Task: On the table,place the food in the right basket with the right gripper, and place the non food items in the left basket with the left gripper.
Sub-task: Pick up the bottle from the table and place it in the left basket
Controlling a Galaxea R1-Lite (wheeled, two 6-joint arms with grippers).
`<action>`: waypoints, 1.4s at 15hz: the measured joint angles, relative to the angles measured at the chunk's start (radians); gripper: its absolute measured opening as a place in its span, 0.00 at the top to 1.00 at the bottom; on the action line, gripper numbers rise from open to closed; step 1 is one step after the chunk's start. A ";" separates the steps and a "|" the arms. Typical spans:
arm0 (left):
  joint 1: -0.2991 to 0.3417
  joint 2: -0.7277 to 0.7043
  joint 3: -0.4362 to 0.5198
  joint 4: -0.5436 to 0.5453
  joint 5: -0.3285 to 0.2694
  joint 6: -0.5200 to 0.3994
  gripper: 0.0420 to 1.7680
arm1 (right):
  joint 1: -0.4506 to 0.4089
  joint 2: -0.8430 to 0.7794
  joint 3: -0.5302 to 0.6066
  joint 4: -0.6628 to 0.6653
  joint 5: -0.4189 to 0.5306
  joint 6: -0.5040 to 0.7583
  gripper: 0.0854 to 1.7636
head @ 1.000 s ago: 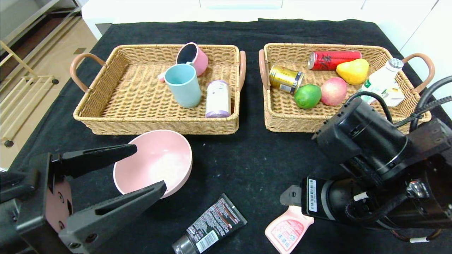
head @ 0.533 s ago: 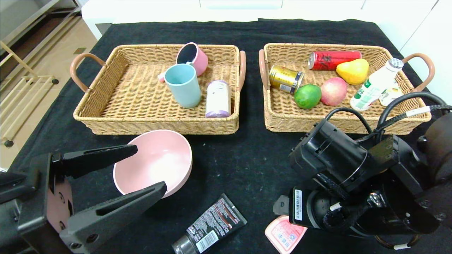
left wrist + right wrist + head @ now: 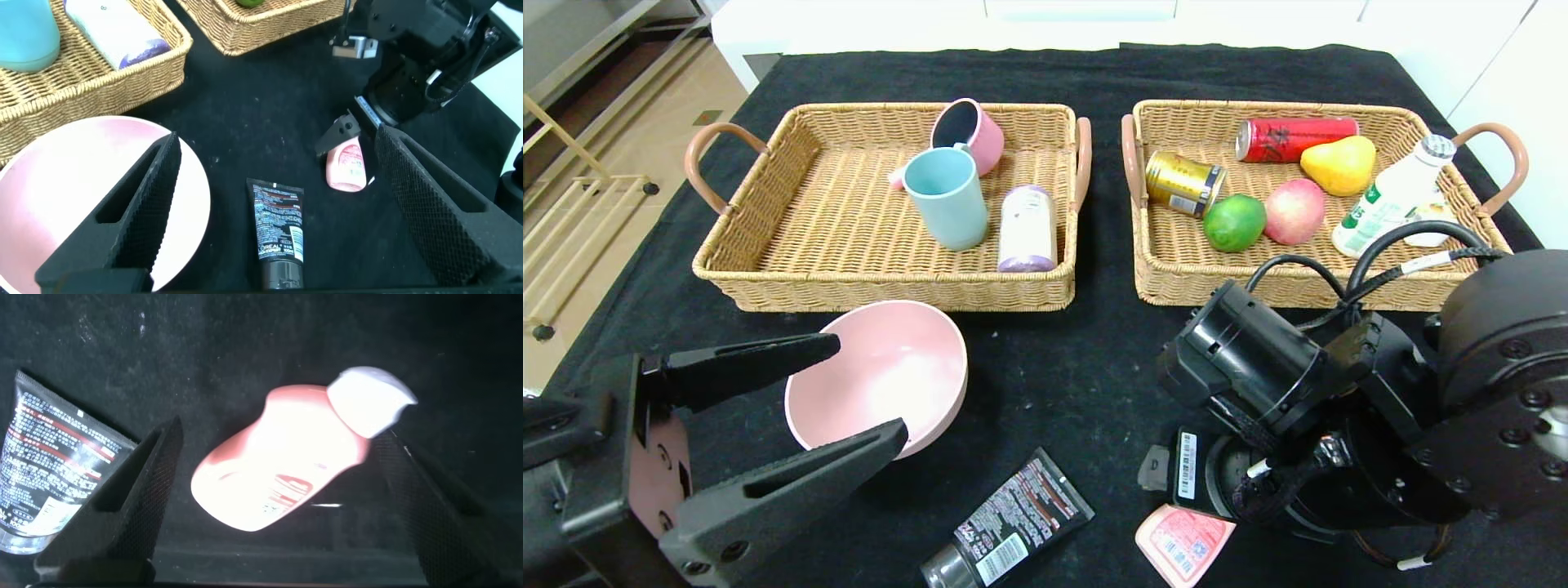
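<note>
The pale pink bottle lies flat at the table's near edge, framed by the right gripper, fingers apart. The black tube lies at its 9 o'clock. The left gripper, spread, flanks the pink bowl.

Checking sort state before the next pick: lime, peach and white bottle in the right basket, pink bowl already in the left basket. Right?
Not quite. The pink bowl is not in the left basket; the head view shows it on the table in front of that basket. The lime, peach and white bottle are in the right basket.
</note>
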 joint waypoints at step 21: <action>0.000 -0.005 -0.001 -0.002 0.000 0.000 0.03 | 0.002 0.048 -0.015 0.000 -0.001 0.017 0.52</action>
